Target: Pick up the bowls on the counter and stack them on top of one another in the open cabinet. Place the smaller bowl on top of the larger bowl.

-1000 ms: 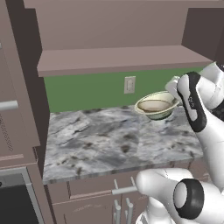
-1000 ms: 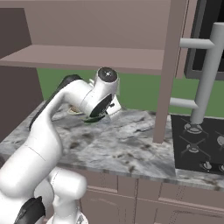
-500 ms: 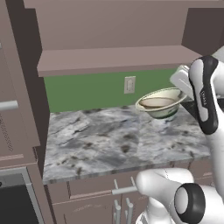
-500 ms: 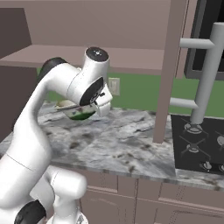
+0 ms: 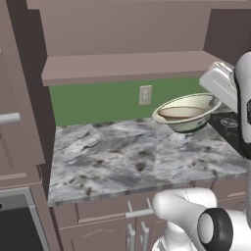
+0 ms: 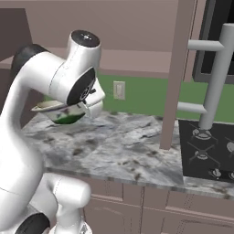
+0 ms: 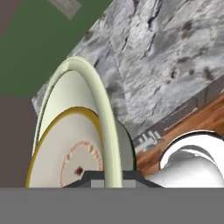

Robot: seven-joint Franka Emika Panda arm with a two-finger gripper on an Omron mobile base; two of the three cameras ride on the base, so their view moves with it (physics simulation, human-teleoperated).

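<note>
My gripper (image 5: 213, 101) is shut on the right rim of the larger bowl (image 5: 192, 117), a cream-green one held a little above the counter (image 5: 122, 157) near its back right. The smaller bowl (image 5: 177, 112), white with a gold-brown rim, lies inside it. In the hand view the pale rim of the larger bowl (image 7: 100, 122) runs between the fingers of my gripper (image 7: 112, 176), and the smaller bowl (image 7: 65, 153) is nested to its left. From the right base view the larger bowl (image 6: 59, 112) hangs beside my wrist over the counter (image 6: 123, 146). The open cabinet (image 5: 127, 66) has its shelf above and behind.
A wall outlet (image 5: 145, 94) sits on the green backsplash behind the bowls. A tall brown unit (image 5: 17, 122) borders the counter on the left. The black stovetop (image 6: 210, 155) and a cabinet side post (image 6: 176, 77) lie to the right.
The arm has swung its upper joints upward and the held bowls have risen slightly, shifting a little toward the right of the counter. The grip stays shut.
</note>
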